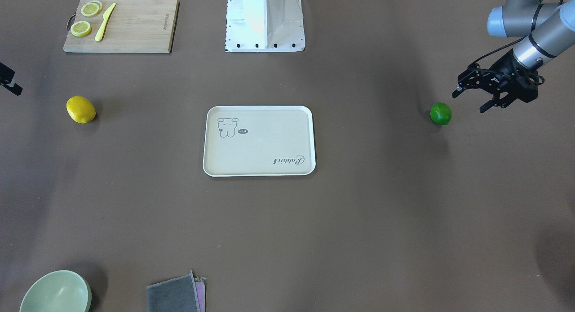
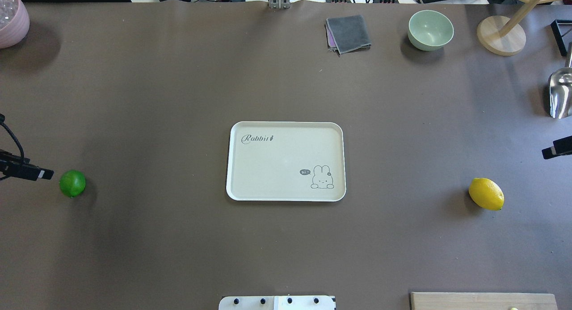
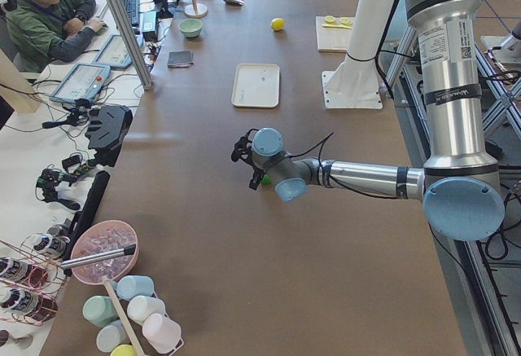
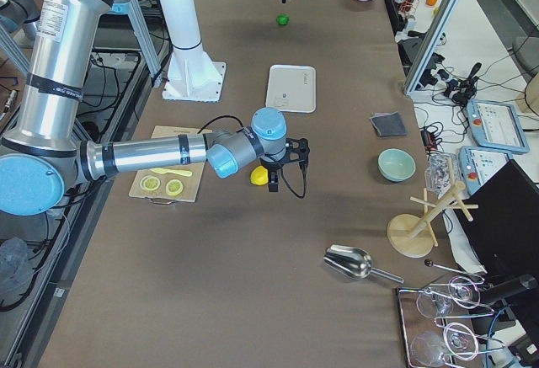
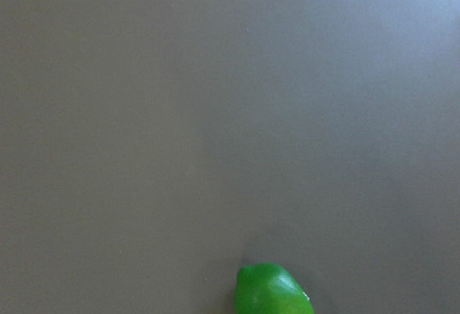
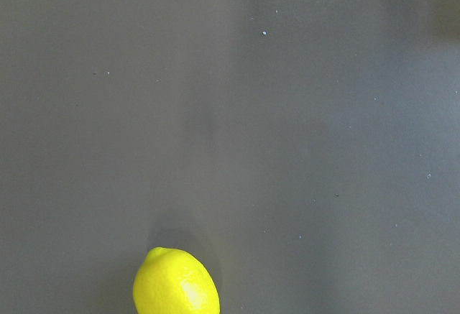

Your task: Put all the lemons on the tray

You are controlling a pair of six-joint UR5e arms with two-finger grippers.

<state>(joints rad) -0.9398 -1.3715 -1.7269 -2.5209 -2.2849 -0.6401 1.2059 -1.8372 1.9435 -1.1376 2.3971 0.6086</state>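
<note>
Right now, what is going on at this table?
The robot seems set to gather two lemons onto the tray. The left gripper hangs open next to the green lemon, not touching it. The right gripper is near the yellow lemon; it is open. Both lemons lie on the table; neither is on the tray.

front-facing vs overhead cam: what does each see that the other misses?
Front-facing only: the whole left tool, jaws open, beside the green lemon. It also shows the lemon slices and knife on the cutting board; overhead catches just the board's edge.
Overhead only: pink bowl, wooden stand, metal scoop.
Both: tray, green lemon and yellow lemon on the table off the tray, green bowl, grey cloth.
</note>
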